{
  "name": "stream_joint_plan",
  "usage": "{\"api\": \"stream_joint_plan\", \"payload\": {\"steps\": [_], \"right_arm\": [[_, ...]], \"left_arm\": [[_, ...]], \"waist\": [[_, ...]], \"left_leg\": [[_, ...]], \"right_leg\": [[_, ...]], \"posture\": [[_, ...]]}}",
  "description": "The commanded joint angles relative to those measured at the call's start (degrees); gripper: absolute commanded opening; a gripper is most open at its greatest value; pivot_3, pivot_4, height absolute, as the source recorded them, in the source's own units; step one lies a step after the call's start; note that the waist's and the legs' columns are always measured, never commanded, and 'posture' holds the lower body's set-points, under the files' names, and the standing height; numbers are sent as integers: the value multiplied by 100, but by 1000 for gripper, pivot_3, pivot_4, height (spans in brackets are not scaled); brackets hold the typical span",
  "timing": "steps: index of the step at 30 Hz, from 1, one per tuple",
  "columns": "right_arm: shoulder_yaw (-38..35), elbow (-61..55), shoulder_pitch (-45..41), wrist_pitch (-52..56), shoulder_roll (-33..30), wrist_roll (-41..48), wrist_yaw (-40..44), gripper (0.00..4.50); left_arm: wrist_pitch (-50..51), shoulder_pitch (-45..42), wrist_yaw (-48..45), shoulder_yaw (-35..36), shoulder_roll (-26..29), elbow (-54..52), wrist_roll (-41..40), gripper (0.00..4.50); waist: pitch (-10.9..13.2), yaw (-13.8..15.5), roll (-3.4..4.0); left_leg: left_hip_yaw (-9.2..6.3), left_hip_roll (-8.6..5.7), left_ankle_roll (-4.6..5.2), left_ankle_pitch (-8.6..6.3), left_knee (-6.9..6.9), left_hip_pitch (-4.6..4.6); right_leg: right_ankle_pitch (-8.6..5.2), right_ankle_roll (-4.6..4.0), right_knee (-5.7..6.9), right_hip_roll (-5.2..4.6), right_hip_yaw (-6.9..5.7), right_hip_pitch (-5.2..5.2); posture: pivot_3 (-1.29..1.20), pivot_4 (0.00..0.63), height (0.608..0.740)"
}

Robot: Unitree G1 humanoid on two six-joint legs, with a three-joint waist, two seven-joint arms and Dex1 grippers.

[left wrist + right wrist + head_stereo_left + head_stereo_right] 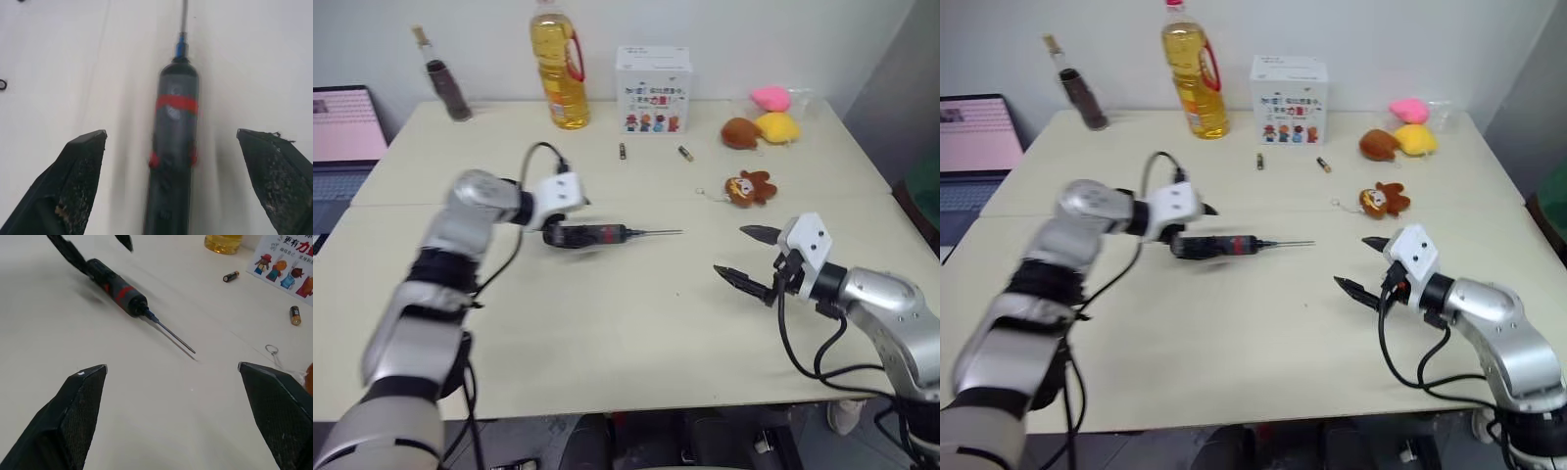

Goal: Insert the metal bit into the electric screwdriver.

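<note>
The electric screwdriver (597,235), dark with a red band, lies lengthwise on the pale table (607,333), a little left of centre. The thin metal bit (658,233) sticks straight out of its nose, pointing toward the right side. My left gripper (566,220) is open, its two fingers (80,171) standing wide on either side of the screwdriver's rear half (176,147) without touching it. Off to the right, my right gripper (728,249) is open and holds nothing. It faces the bit's tip (173,335) from a short distance.
Along the back stand a dark bottle (445,83), an oil bottle (558,69) and a white box (653,90). Two small batteries (623,151) (685,153) lie in front of the box. Plush toys (759,122) (749,186) sit back right, a laptop (342,122) far left.
</note>
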Motion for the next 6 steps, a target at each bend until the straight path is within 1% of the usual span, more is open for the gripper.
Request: {"api": "stream_joint_plan", "payload": {"steps": [1, 2, 3, 6], "right_arm": [[-115, 882, -575, -374, -131, 134, 636, 4500], [-116, 1175, -724, -385, -161, 157, 769, 4500], [-108, 1350, -811, -407, -177, 160, 859, 4500], [-56, 1606, -941, -541, -199, 106, 1046, 4500]], "left_arm": [[1140, 736, -527, 906, 893, -851, -829, 4440], [1346, 973, -599, 1105, 1100, -985, -982, 4440], [1391, 1116, -529, 1209, 1186, -1031, -1018, 4440], [1447, 1417, -292, 1285, 1288, -1152, -974, 4440]], "waist": [[1, 0, 2], [2, -14, 3], [2, -20, 3], [1, 31, 3]], "left_leg": [[1, 2, 0, 0, 4, -4], [0, 6, 0, 0, 3, 0], [2, 5, 1, 0, 3, 3], [3, 5, 1, -1, 4, 0]], "right_leg": [[0, 0, -1, 0, 0, 0], [0, 0, 2, -1, 7, -1], [0, 0, 3, -3, 12, -2], [0, 0, 2, -6, 8, 1]], "posture": [[0, 150, 740], [0, 150, 740], [0, 150, 740], [0, 150, 740]]}}
